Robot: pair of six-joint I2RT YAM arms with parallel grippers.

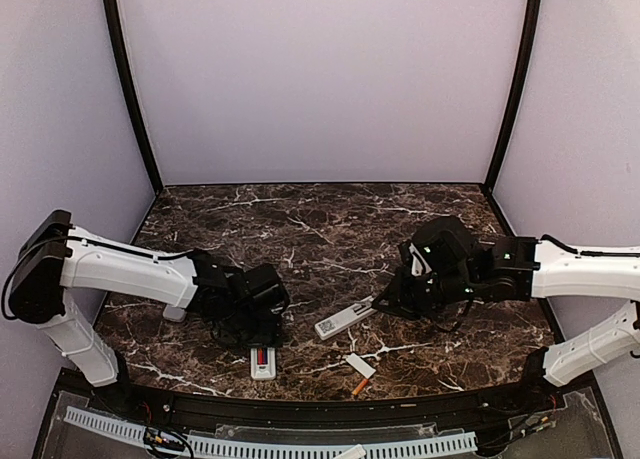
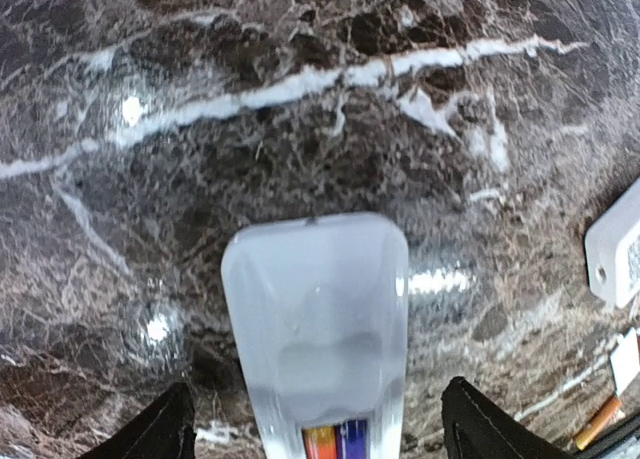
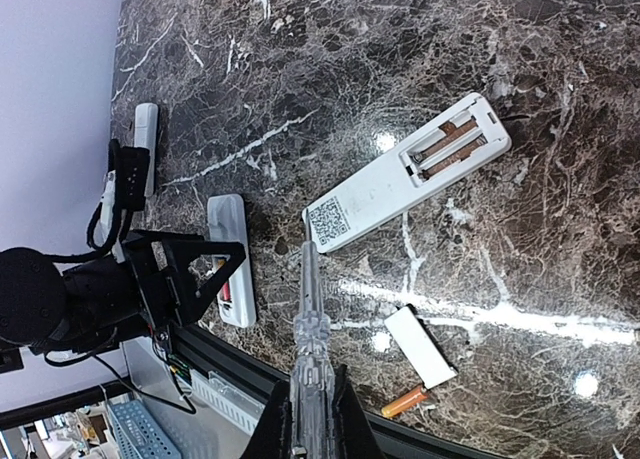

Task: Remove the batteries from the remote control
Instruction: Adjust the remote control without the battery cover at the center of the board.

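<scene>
- Left wrist view: closest to the lens, two dark fingers (image 2: 165,434) of the left gripper (image 2: 325,434) poke in at the bottom corners, with only their tips in frame. They stand wide apart. A strip of table (image 2: 300,99) shows between each finger and the small remote (image 2: 315,309) lying between them, so nothing is gripped.
- At the small remote's near end, two batteries (image 2: 336,441), one orange and one blue, sit side by side in the open bay, cut off by the bottom edge. The rest of the body is blurred.
- Cropped at the right edge are a corner of the long remote (image 2: 618,249), a bit of white cover (image 2: 628,359) and a loose orange battery (image 2: 600,424).
- Right wrist view: the right gripper (image 3: 308,259) has its dark fingers closed on a thin clear tool, with the tip just beside the long remote's (image 3: 400,179) label end.
- The long remote's bay is open at the far end. Brownish strips show inside, but I cannot tell whether they are cells or bare contacts.
- The cover (image 3: 420,344) lies flat, with the orange battery (image 3: 405,401) just beside it near the table edge.
- A white bar (image 3: 146,144) lies beyond the left arm, too small to identify.
- Top view: the small remote (image 1: 263,362) juts out from under the left gripper, its far part hidden. The right gripper's fingertips are lost against the dark marble.
</scene>
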